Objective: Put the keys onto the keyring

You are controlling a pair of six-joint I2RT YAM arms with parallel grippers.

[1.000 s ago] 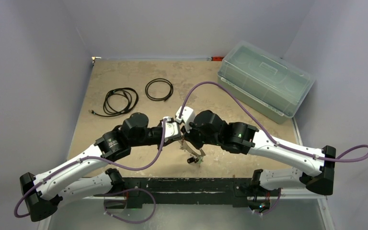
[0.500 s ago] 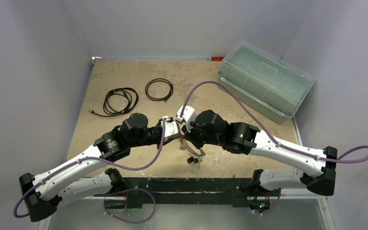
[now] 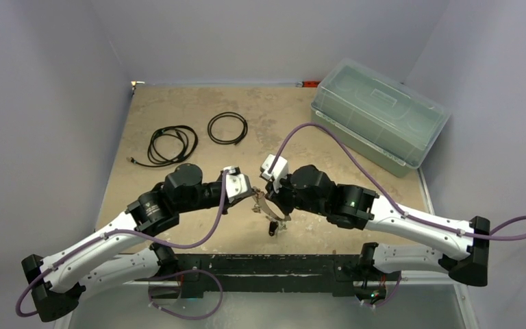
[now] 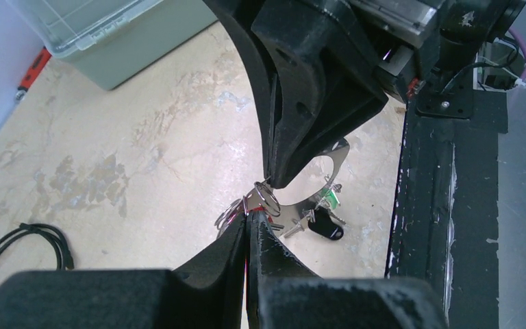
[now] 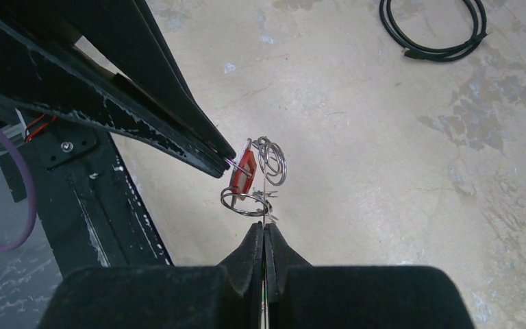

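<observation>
Meeting tip to tip above the worktop (image 3: 178, 110), the 2 hands are both fully closed: the left hand (image 4: 248, 229) pinches the red key (image 5: 245, 170), and the right hand (image 5: 264, 236) pinches the edge of the keyring (image 4: 341, 154). The keyring hangs just below the right hand's tips, with the green key (image 4: 327, 197) and black key (image 4: 325, 225) dangling at its lower edge, beside the left hand's tips.

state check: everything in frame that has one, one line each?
left gripper: shut on the red key
right gripper: shut on the keyring
keyring: held up between the two grippers
green key: at the keyring, not gripped
black key: just below the green key, not gripped
bin: lid on
cable coils: coiled, untouched
</observation>
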